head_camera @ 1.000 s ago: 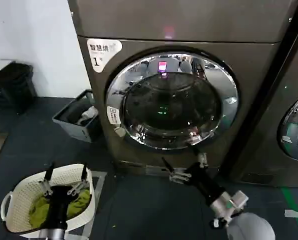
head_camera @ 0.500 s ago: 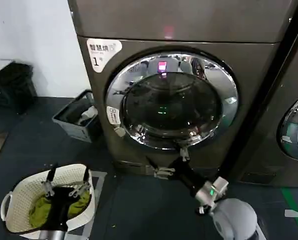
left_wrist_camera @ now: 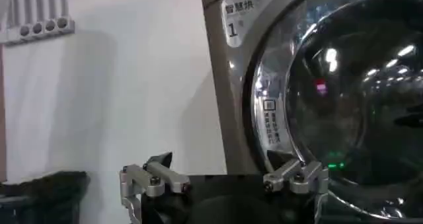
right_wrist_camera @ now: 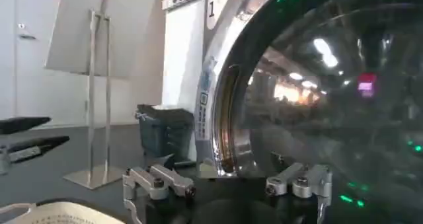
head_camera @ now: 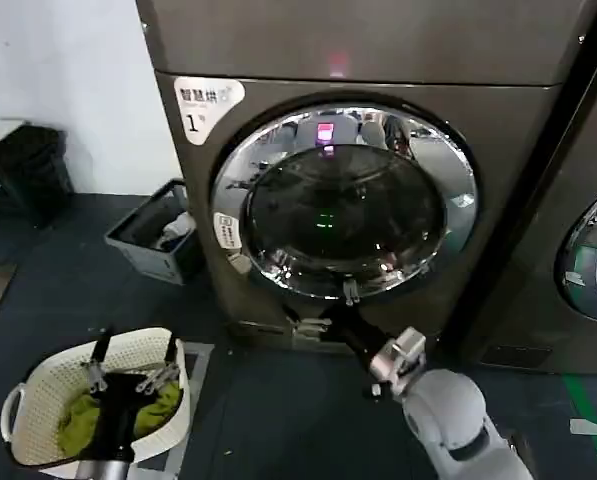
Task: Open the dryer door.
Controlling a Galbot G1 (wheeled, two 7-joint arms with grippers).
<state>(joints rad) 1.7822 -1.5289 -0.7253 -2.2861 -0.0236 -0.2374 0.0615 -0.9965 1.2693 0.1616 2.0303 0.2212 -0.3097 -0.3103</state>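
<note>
Opening has not begun: the dryer door (head_camera: 344, 201) sits closed against the dryer (head_camera: 378, 60). Right gripper (head_camera: 328, 310), fingers apart, hovers below the door's lower rim; left gripper (head_camera: 133, 362), fingers apart, waits over the basket (head_camera: 38, 395).

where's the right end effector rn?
Head view: right end effector is open, low at the bottom rim of the dryer door, slightly left of its centre.
</note>
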